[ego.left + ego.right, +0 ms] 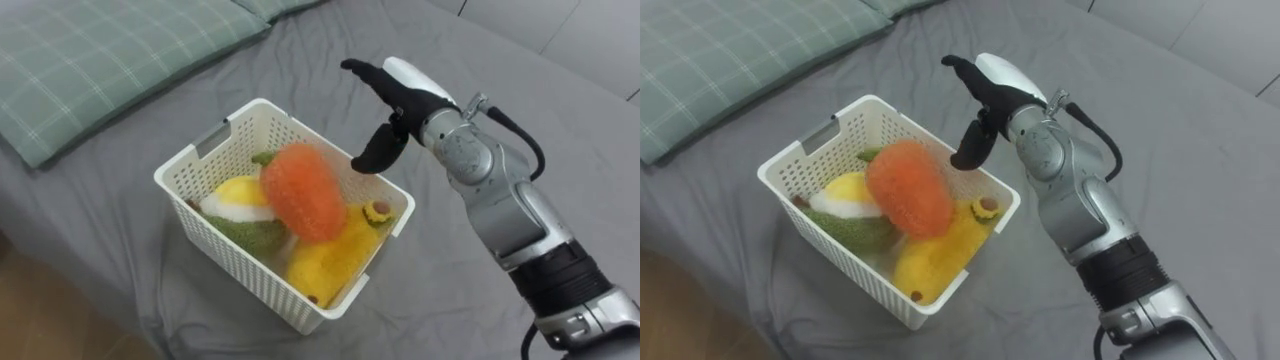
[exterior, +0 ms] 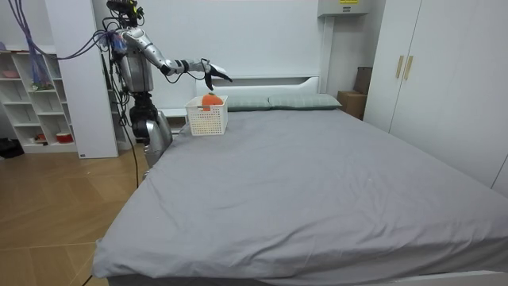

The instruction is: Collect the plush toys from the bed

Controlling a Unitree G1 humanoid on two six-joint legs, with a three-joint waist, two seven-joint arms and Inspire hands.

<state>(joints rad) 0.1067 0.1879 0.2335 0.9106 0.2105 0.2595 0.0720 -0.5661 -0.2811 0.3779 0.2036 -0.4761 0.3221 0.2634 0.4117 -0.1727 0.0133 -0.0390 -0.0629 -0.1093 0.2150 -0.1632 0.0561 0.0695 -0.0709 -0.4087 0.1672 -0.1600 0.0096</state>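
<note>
Grey, smooth sheet covers a wide bed, with a green checked fabric pillow at its head. The robot stands at the bed's corner near that pillow. On the sheet just beside the pillow sits a white plastic basket, rectangular, with perforated lattice walls and a cut-out handle.

The robot's right hand hovers over the basket's far rim, released: its dark fingers are spread and relaxed, with nothing between them.

The toys are in the basket. An orange plush toy, oval and fuzzy, lies on top of the pile. Beneath it are a long yellow plush toy and a smaller white, yellow and green rounded toy.

The step in hand looks like dropping the orange toy into the basket. As the sheet in view carries only the basket, the collecting seems close to done. The next move likely calls for lifting the hand clear without nudging the rim.
</note>
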